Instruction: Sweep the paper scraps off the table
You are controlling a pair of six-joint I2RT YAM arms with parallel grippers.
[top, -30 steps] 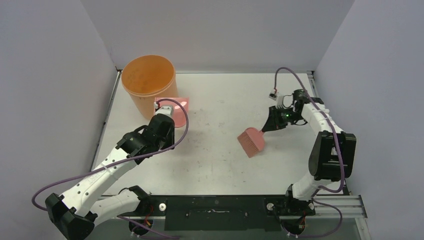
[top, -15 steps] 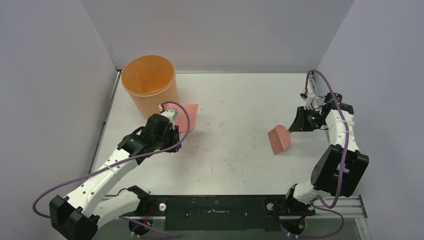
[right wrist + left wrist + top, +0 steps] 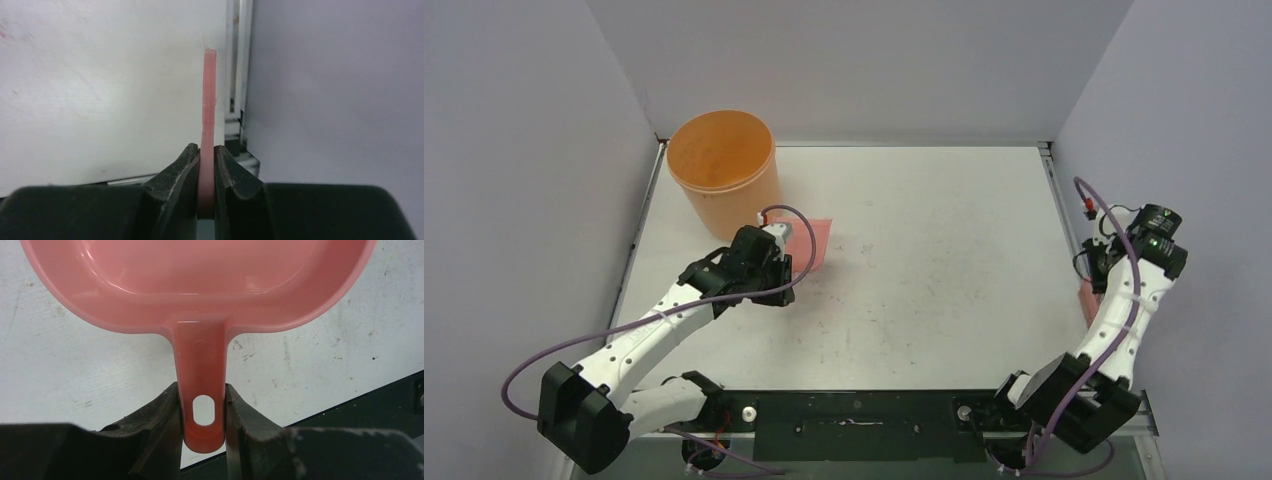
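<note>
Pinching the dustpan [image 3: 200, 290] by its handle near the orange bucket [image 3: 722, 165], the left end effector [image 3: 202, 415] is hanging over the tabletop [image 3: 924, 250], while the right wrist view is showing the right end effector [image 3: 206, 175] clamping the brush [image 3: 209, 100].

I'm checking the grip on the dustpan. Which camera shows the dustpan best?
The left wrist view: the dustpan fills it, its handle clamped in the left gripper. The top external view shows only a pink corner of it past that gripper, beside the orange bucket. The right wrist view shows none of it.
</note>
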